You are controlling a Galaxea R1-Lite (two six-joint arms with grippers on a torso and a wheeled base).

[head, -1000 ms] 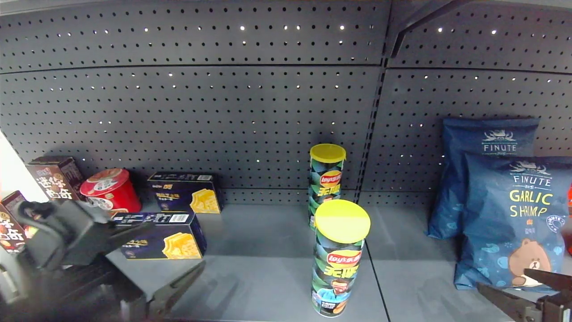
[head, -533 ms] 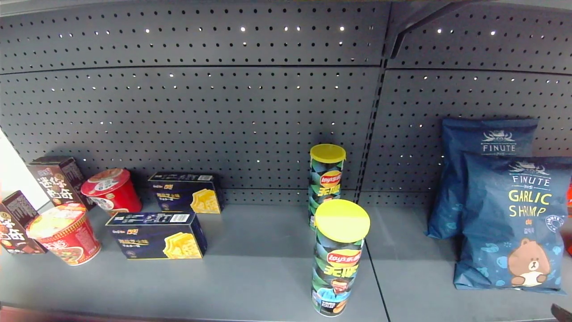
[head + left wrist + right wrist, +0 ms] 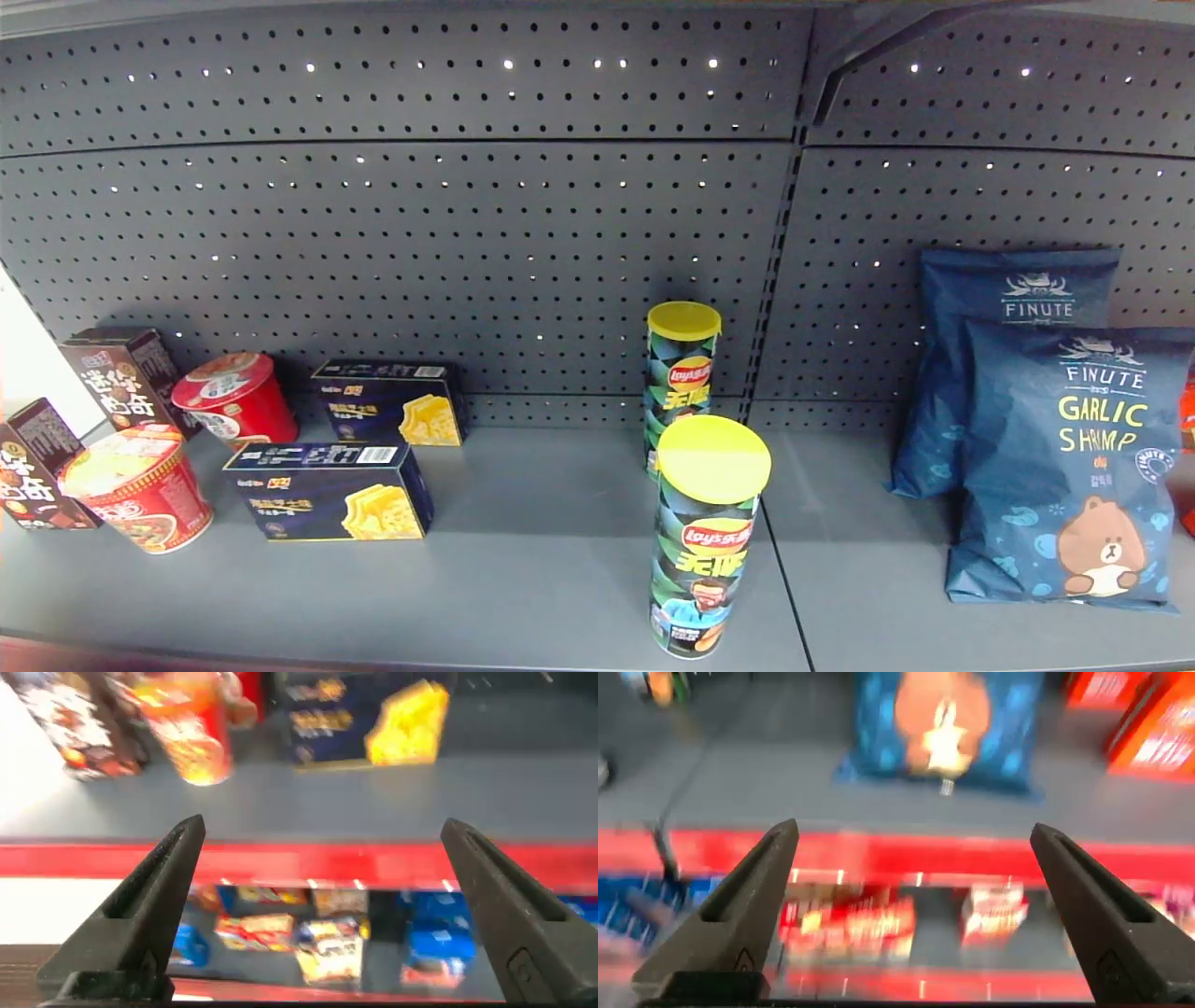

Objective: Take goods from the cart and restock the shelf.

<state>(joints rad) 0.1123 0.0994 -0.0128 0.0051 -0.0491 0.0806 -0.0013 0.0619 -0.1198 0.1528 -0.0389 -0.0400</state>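
Grey shelf (image 3: 523,560), back panel (image 3: 467,261) dotted with holes; edge strip (image 3: 299,863): red; chip cans (image 3: 709,551): yellow lids, green-black diamond pattern; snack bags (image 3: 1064,467): dark blue, brown bear; noodle cups (image 3: 140,490): red; boxes (image 3: 327,490): navy with yellow; cartons (image 3: 117,378): brown, white lettering.

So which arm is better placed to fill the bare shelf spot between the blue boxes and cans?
Left, probably: the left pincer, open, faces the blue box beside that spot; the right pincer faces the blue bag.

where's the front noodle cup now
In the head view, the front noodle cup stands far left on the shelf, between a brown box and the front dark blue box.
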